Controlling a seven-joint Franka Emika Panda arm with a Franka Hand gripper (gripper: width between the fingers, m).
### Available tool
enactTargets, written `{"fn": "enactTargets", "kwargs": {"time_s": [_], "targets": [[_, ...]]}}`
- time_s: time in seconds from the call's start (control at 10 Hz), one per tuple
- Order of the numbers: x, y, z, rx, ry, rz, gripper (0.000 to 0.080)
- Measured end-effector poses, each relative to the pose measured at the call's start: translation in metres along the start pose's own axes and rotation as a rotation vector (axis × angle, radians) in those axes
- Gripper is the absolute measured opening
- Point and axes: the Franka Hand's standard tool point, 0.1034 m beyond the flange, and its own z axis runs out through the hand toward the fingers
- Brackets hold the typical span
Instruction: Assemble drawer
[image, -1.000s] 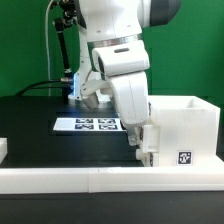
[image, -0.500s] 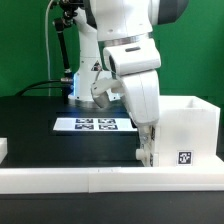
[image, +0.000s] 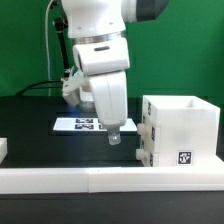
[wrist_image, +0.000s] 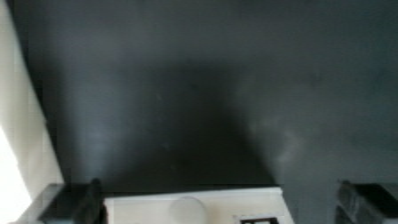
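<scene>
Rail (image: 100, 178): long white border at the front edge of the table (image: 30, 125), nearest the exterior camera. It takes no part in this step.

Drawer (image: 182, 128): tall white shell standing just behind the rail, on the exterior view's right. A tag shows on its front face, and the top is open. On its side toward the arm I see two round knobs, perhaps the handles of trays already inside; I cannot tell for sure.

Gripper (image: 113, 136): hangs low over the table, just beside the drawer on the exterior view's left, apart from it. The jaws stand fully spread and hold nothing. In the wrist view the two fingers (wrist_image: 73, 203) are wide apart, with bare dark table and a white edge between them.

Marker board (image: 82, 124): flat sheet of tags, lying behind the gripper.

Step in hand: I judge the arm is free between two actions, near the drawer with nothing in its grip.

Next move: probably to find a loose tray, or to push one fully into the shell. No loose tray is visible here, so the target is not clear.
</scene>
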Motion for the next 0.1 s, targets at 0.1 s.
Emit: {"fn": "enactTargets", "kwargs": {"time_s": [0.1], "targets": [[-0.0002, -0.0001, 0.0001, 0.0, 0.0, 0.0, 0.0649]]}}
